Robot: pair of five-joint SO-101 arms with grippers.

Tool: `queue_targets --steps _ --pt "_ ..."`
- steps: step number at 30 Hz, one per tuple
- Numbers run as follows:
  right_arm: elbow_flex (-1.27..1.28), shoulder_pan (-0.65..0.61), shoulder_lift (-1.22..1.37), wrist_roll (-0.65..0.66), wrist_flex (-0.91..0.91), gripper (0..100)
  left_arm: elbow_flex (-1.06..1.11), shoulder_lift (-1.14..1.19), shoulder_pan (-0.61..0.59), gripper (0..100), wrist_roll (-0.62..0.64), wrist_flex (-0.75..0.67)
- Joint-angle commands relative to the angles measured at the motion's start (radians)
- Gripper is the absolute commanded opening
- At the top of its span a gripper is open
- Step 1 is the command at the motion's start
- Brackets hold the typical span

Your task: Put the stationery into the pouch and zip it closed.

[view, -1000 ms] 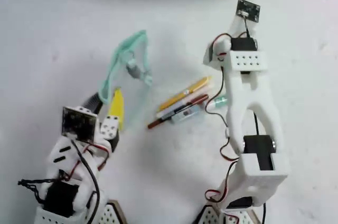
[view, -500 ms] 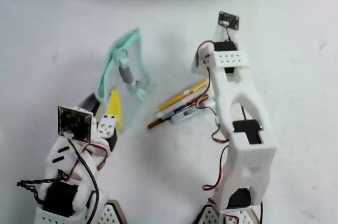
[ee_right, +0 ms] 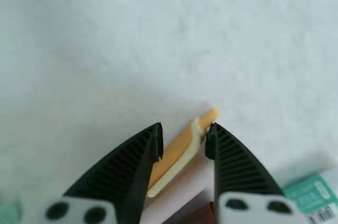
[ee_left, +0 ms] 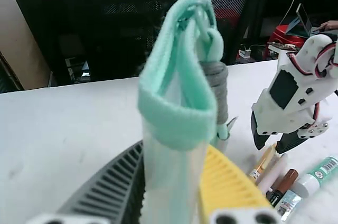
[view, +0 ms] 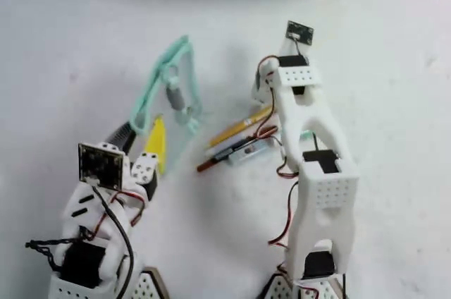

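Observation:
My left gripper point(view: 146, 124) is shut on the lower edge of the clear pouch point(view: 168, 87) with mint trim, which stands up from the table; its grey and yellow fingers point(ee_left: 227, 182) clamp the pouch point(ee_left: 177, 102). A grey item point(ee_left: 216, 89) sits inside the pouch. The stationery lies in a bundle: a yellow pen point(view: 243, 125), a red-brown pen point(view: 227, 156) and a white-labelled item point(view: 248, 151). My right gripper point(ee_right: 184, 139) is open low over the table, its black fingers on either side of the yellow pen's point(ee_right: 179, 150) tip. It also hangs over the pens point(ee_left: 272, 145).
A green-capped tube point(ee_right: 311, 195) lies beside the pens, near the right arm point(view: 313, 172). The white table point(view: 84, 45) has free room at the left, the back and the far right. Chairs and clutter stand beyond the table's far edge.
The right arm has swung left and forward, bringing its gripper over the yellow pen's end. The pouch has shifted and tilted slightly in the left gripper.

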Motion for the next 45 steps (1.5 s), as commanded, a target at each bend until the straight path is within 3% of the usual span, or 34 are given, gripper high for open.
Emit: queue_targets --steps 1,11,22,45 --pt "-0.043 -0.038 0.002 -0.006 0.002 13.4 -0.005 0.005 -0.005 15 0.002 0.008" --pt "-0.091 -0.047 0.088 -0.005 -0.005 12.3 -0.003 0.005 -0.005 16 0.002 0.008" --pt "-0.370 -0.047 0.260 0.084 0.185 1.2 0.000 0.005 -0.005 16 0.000 0.008" --pt "-0.450 -0.013 0.239 0.084 0.282 1.6 0.003 0.005 -0.005 16 0.002 0.015"
